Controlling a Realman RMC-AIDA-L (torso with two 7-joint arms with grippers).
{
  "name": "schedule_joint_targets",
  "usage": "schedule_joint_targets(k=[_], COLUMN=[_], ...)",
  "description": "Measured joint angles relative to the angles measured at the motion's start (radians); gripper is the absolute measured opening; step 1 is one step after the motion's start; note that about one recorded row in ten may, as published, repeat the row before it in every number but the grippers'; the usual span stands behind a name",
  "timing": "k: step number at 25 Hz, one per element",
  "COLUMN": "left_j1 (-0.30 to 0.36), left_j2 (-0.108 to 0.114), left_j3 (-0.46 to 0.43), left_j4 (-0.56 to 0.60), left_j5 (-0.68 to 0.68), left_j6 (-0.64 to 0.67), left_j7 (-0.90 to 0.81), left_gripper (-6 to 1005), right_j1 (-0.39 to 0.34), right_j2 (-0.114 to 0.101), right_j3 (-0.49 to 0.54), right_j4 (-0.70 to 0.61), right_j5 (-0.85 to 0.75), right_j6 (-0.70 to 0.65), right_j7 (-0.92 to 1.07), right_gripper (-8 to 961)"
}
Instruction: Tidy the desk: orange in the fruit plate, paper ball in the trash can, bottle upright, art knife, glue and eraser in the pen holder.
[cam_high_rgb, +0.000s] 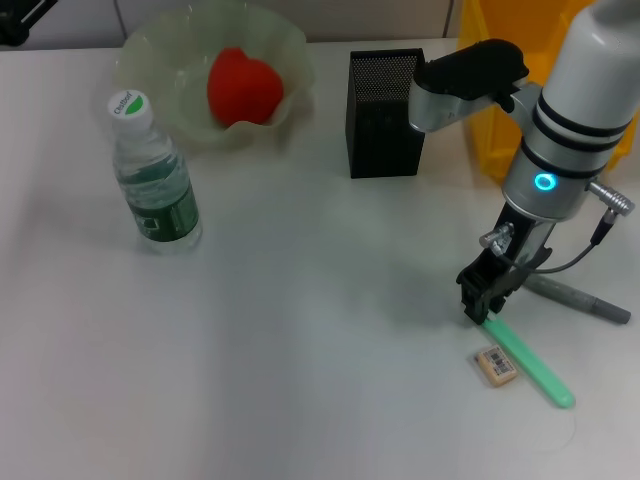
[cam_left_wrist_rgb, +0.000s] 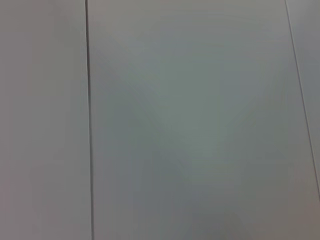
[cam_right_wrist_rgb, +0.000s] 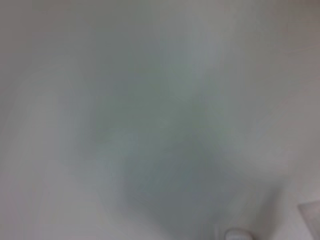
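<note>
While the right gripper (cam_high_rgb: 484, 306) sits low over the tabletop (cam_high_rgb: 300, 330) near the right edge, its fingers are at the upper end of a green stick-shaped item (cam_high_rgb: 530, 362); can't tell whether they're gripping it or just touching. The eraser (cam_high_rgb: 497, 365) lies just beside the green stick, on its left, close to the front-right part of the tabletop. A grey pen-like item (cam_high_rgb: 580, 298) lies behind the gripper toward the right edge.

The orange (cam_high_rgb: 243, 87) is in the fruit plate (cam_high_rgb: 160, 60) at the back edge, left of centre. The bottle (cam_high_rgb: 152, 178) stands upright in front of the plate, toward the left. The pen holder (cam_high_rgb: 383, 112) stands at the back, right of the plate, with the yellow trash can (cam_high_rgb: 510, 90) behind the right arm at the back-right corner.

Left gripper isn't in view; its wrist view shows only bare white surface. Right wrist view is mostly blank tabletop.
</note>
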Motion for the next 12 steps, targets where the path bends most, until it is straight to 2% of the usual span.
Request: schedule_joint_targets(k=[1, 7, 10, 11, 12], left_j1=[0.001, 0.002, 0.002, 0.002, 0.002], left_j2=[0.000, 0.000, 0.001, 0.001, 0.001], left_j3=[0.000, 0.000, 0.000, 0.000, 0.000], left_j4=[0.000, 0.000, 0.003, 0.004, 0.006], left_j5=[-0.001, -0.008, -0.009, -0.009, -0.009], left_j6=[0.001, 0.010, 0.016, 0.016, 0.016], left_j7=[0.000, 0.000, 0.000, 0.000, 0.000], left_gripper=[786, 786, 786, 786, 786], right_j1=[0.000, -0.016, -0.050, -0.084, -0.084], right_j2=[0.000, -0.003, -0.007, -0.008, -0.008], right_j3=[0.000, -0.001, 0.004, 0.010, 0.010], right_j4=[0.000, -0.044, -0.132, -0.216, -0.216], right_j5=[0.000, -0.003, -0.035, -0.068, -0.068], right_j6=[-0.001, -0.028, -0.074, -0.108, -0.108], right_j7=[0.000, 0.004, 0.009, 0.018, 0.018], right_gripper=[173, 173, 173, 174, 174])
